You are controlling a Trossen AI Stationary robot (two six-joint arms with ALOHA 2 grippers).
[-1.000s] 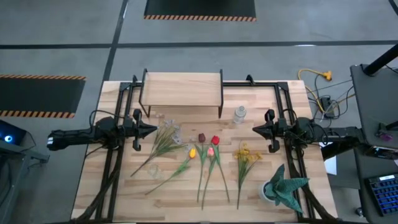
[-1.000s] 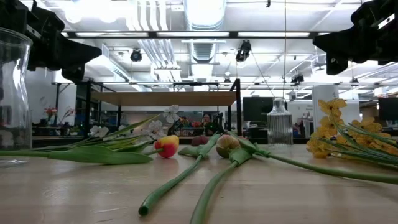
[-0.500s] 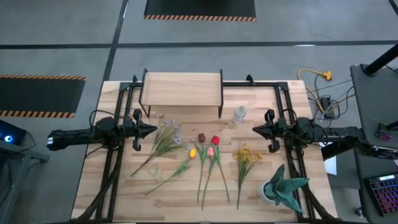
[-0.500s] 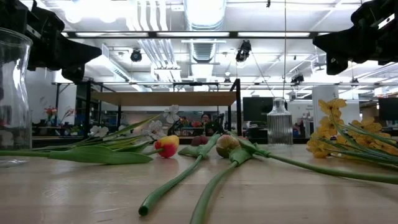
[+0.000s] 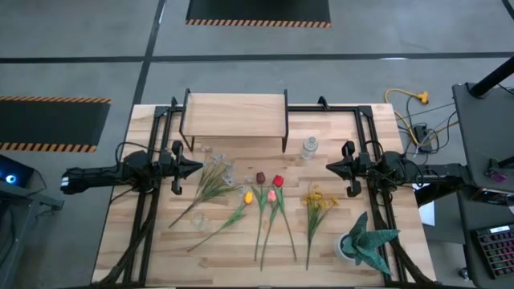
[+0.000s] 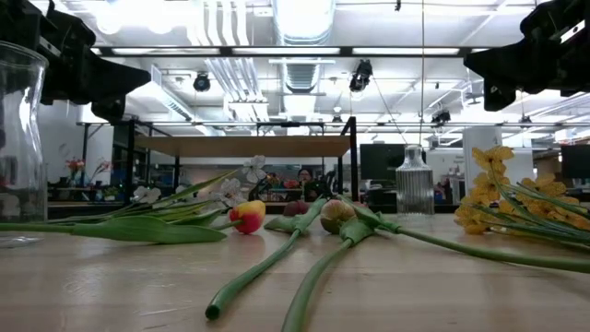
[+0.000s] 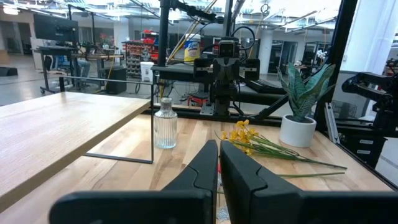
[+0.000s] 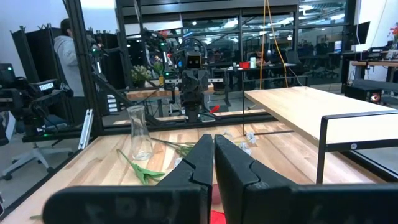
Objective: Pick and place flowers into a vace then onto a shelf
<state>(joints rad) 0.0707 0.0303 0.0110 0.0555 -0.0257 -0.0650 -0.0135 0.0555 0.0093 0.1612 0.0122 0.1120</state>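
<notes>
Left gripper & right gripper are held w/ fingers pressed together, empty, above table's side edges; tulips lie mid-table, shelf at far edge.

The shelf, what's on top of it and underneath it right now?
The shelf has a bare top board. In the low view the space under the board looks open; the high view can't show it, since the board covers it.
</notes>
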